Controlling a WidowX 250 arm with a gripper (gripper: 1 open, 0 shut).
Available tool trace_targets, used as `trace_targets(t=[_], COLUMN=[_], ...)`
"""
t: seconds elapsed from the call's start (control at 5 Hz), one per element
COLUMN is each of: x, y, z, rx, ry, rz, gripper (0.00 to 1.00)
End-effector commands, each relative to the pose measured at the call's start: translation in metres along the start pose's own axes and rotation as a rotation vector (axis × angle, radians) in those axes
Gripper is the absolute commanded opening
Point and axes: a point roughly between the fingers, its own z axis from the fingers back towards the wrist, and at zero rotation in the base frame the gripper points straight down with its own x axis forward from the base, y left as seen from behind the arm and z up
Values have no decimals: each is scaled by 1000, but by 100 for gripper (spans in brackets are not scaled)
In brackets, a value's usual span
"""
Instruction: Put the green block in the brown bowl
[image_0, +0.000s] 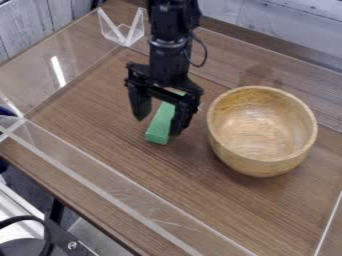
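Note:
The green block (162, 127) lies flat on the wooden table, just left of the brown bowl (262, 129). My gripper (159, 112) hangs straight down over the block with its black fingers (135, 103) spread open, one on each side of the block's upper half. Nothing is held. The far end of the block is hidden behind the gripper body. The bowl is empty and stands upright.
Clear acrylic walls (80, 175) ring the table (94, 110) at the front and left. A small clear triangular stand (122, 28) sits at the back left corner.

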Motion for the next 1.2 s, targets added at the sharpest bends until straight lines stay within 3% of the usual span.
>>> trace_targets(t=[0.0, 0.2, 0.6, 1.0], x=[8, 13, 20, 21], y=[4, 5, 6, 7], z=[-3, -12, -15, -4], rx=[10, 13, 10, -2], ry=[-27, -19, -31, -63], rz=[10, 14, 22, 26], gripper=[100, 100, 100, 100])
